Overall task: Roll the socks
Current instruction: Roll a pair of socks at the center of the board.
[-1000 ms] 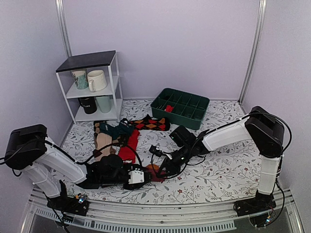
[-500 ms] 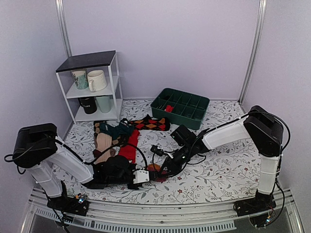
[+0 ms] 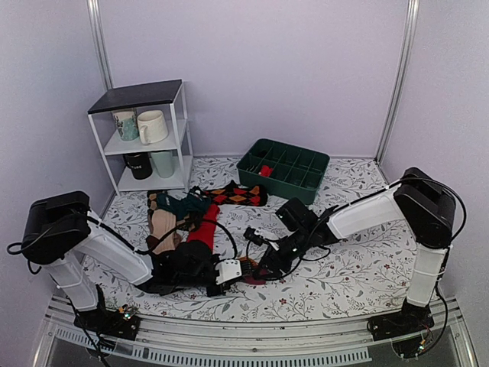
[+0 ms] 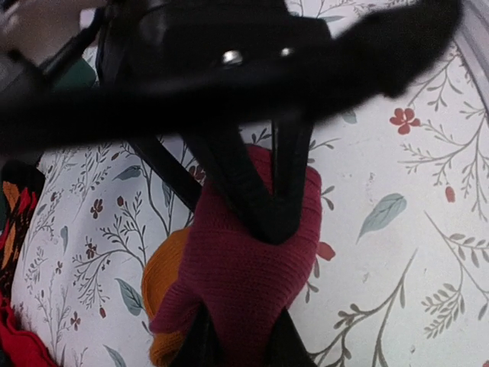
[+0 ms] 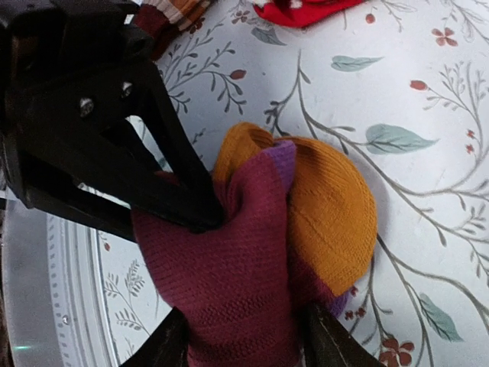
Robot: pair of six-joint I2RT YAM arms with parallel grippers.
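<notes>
Roll: the maroon sock roll, orange toe showing, lies on the surface well in front of the green tray, toward the arm bases and a little to its left.
Left end effector: clenched on a fold of the maroon knit. I judge that it pins the loose end so the roll cannot spring open.
Right end effector: the jaws stand apart, one on each side of the roll and touching it. Whether they press or only cradle it, you cannot tell.
Why two holds: soft knit unrolls easily, so you want it held from opposite sides.
Edges: the metal rail runs near the roll, on the side away from the tray, so avoid pulling that way.
Open room: bare surface lies in front of the tray toward its right, while the other socks crowd its left front.
</notes>
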